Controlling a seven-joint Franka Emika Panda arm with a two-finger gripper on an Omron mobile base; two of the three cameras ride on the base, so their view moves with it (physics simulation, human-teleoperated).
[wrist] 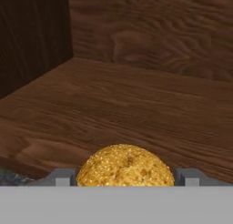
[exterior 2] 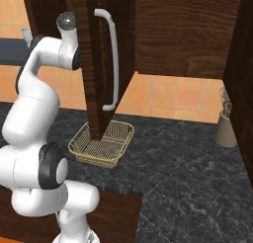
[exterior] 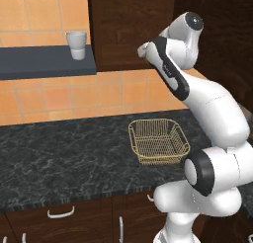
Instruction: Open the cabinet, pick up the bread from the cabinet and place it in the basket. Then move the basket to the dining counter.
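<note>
The golden-yellow bread point(wrist: 125, 166) lies on the wooden shelf inside the cabinet point(wrist: 136, 104), right between my two finger tips. My gripper point(wrist: 125, 177) has a finger pressed against each side of the bun. The dark wood cabinet door point(exterior 2: 96, 64) stands swung open, its silver bar handle point(exterior 2: 113, 59) facing the room, and my arm reaches in behind it. The tan wire basket point(exterior: 158, 141) sits on the black marbled countertop below the cabinet, its basket mesh point(exterior 2: 101, 144) partly hidden by the door's lower edge.
A white cup point(exterior: 76, 44) stands on a dark wall shelf at the left. A beige utensil jar point(exterior 2: 226, 123) is at the counter's right end. Low drawers with curved handles point(exterior: 60, 213) run under the black countertop point(exterior: 59, 158).
</note>
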